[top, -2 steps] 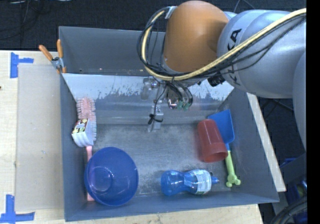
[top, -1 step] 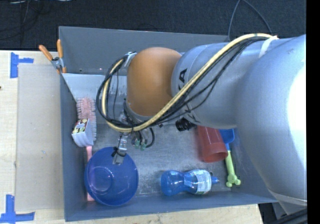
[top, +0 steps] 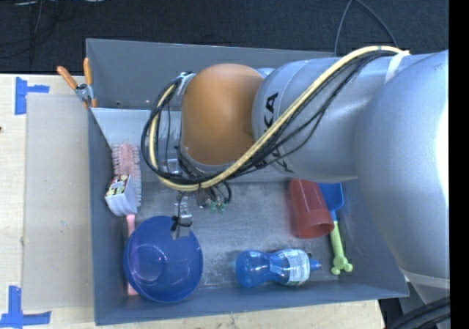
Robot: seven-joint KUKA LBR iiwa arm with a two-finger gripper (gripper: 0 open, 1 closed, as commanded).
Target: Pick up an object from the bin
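Your arm runs off to the gripper's right and covers much of the grey bin; its orange wrist cover, looped with black and yellow cables, sits just behind the gripper toward the bin's far wall; the gripper hangs from that cover as a small metal tip, and you cannot tell whether it is open or closed; you can see nothing held in it.

The nearest thing to the gripper is 1 round blue bowl, standing mouth up; the tip lies over the bowl's far rim, with the rest of the bowl toward the near wall and slightly to the gripper's left; whether tip and rim touch is unclear.

To the gripper's right, near the front wall, 1 blue plastic bottle lies on its side; farther right and apart from the tip, 1 red cup lies tipped over, with a flat blue piece just behind it and 1 yellow-green stick just beside it.

To the gripper's left, against the side wall, lies 1 pink bristled brush with a printed label; 1 thin pink strip runs from it and passes under the bowl's edge.
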